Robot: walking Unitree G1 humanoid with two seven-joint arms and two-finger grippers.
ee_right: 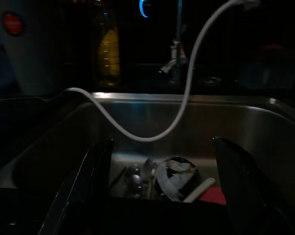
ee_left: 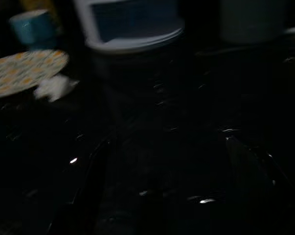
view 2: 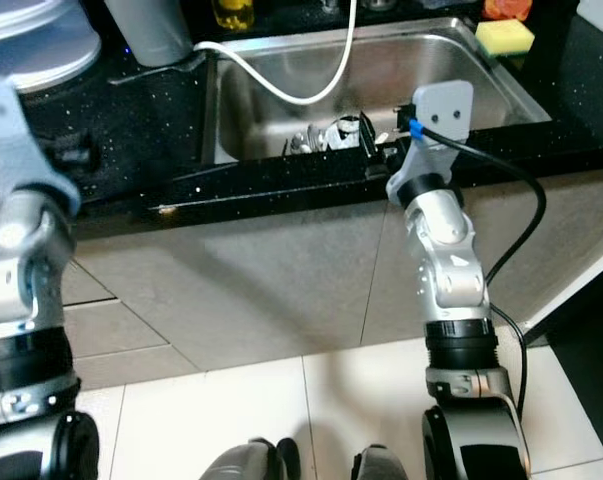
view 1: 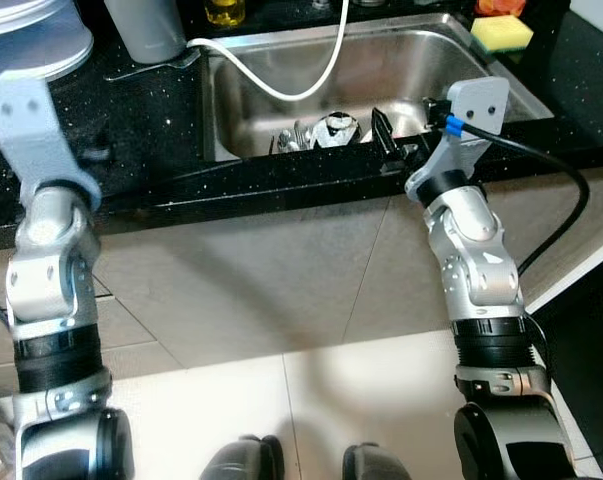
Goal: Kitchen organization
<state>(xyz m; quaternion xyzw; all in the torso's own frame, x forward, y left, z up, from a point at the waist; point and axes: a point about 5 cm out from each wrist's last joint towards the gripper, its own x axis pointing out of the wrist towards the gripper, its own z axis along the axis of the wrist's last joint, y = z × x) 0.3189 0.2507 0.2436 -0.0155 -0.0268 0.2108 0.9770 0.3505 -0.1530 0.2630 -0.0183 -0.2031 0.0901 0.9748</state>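
Right gripper [view 1: 393, 135] hangs at the sink [view 1: 281, 110] front rim, fingers apart, empty. Cutlery [ee_right: 140, 177] lies on the sink floor — hard, thin, likely slick; take one handle mid-length. Left gripper's fingers — can't tell.

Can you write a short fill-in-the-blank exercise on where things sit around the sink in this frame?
1. The right gripper, fingers apart, hovers at the front edge of the steel ____.
2. A white ____ droops in a loop into the sink.
3. The yellow sponge lies on the counter at the sink's far ____ corner.
4. Cutlery lies on the sink's ____.

Missing words: sink; hose; right; bottom
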